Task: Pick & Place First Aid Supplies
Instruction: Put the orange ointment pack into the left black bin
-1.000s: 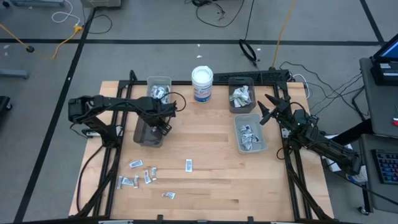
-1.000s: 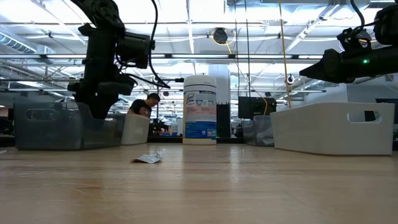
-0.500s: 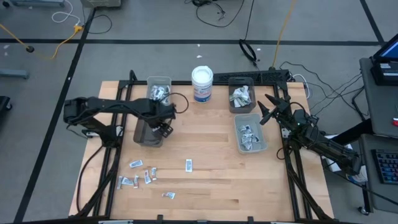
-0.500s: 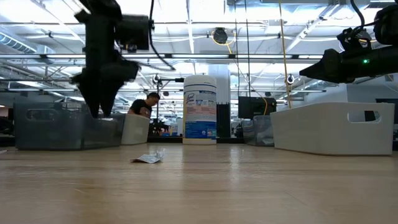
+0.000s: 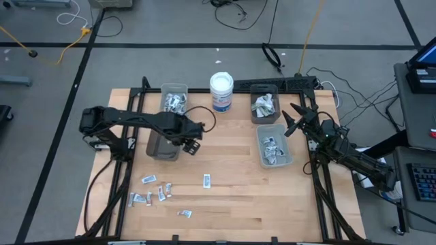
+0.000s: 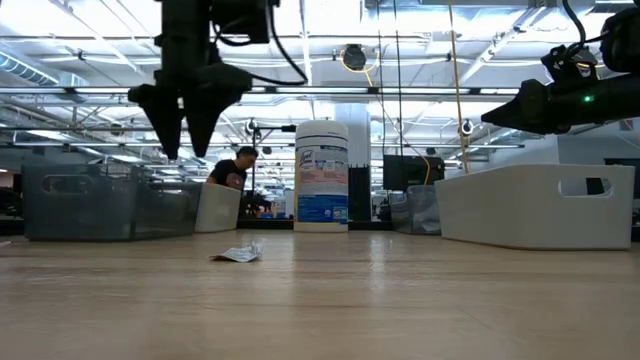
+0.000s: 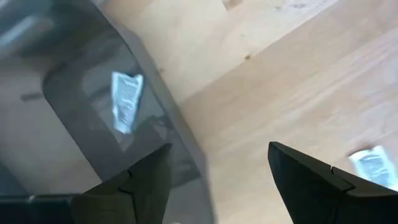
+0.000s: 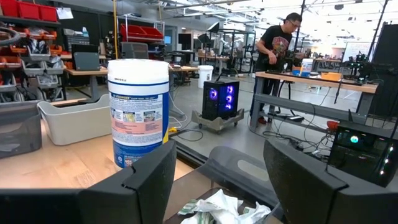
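Several small first aid packets [image 5: 157, 190] lie flat on the near left of the wooden table, one [image 5: 206, 180] apart from the rest. One packet [image 7: 126, 99] lies on the floor of the dark grey bin [image 5: 162, 144]. My left gripper [image 5: 191, 139] hangs open and pointing down just right of that bin, well above the table [image 6: 188, 120], with nothing between its fingers [image 7: 149, 180]. My right gripper [image 5: 293, 121] waits open and level at the table's right edge, above the far right bins [image 8: 217, 180].
A white round tub [image 5: 221, 92] stands at the far middle. A clear bin [image 5: 174, 99] with packets sits at the far left. On the right, a grey bin [image 5: 264, 105] and a pale bin [image 5: 274, 146] each hold packets. Bare wood spans the middle.
My left gripper has risen out of the dark grey bin and gone toward the table's right edge; it now hangs over the bin's right rim and the bare wood beside it. My right arm has kept still.
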